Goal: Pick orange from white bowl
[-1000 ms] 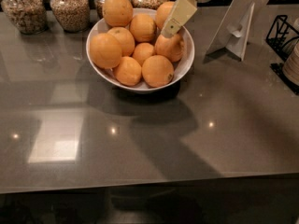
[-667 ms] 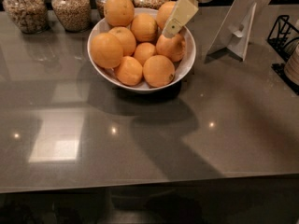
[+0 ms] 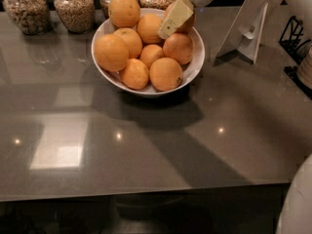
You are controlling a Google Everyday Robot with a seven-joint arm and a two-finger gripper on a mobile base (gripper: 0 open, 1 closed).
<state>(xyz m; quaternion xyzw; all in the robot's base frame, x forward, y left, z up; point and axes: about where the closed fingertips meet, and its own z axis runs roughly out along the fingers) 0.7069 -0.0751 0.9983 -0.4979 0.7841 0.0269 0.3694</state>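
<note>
A white bowl (image 3: pixel 194 68) stands at the back middle of the grey table and holds several oranges piled up. The largest ones lie at the left (image 3: pixel 111 52) and on top at the back (image 3: pixel 124 10); a smaller one (image 3: pixel 151 55) sits in the middle. My gripper (image 3: pixel 173 19), cream-coloured, comes down from the top edge over the bowl's back right. It lies against an orange (image 3: pixel 189 22) that it partly hides, just above another orange (image 3: pixel 178 48).
Glass jars of grains (image 3: pixel 74 8) line the table's back edge behind the bowl. A white stand (image 3: pixel 246 26) is at the right of the bowl. A black wire rack (image 3: pixel 295 38) sits at the far right edge.
The gripper has shifted slightly left over the back right oranges. The bowl and oranges have not moved.
</note>
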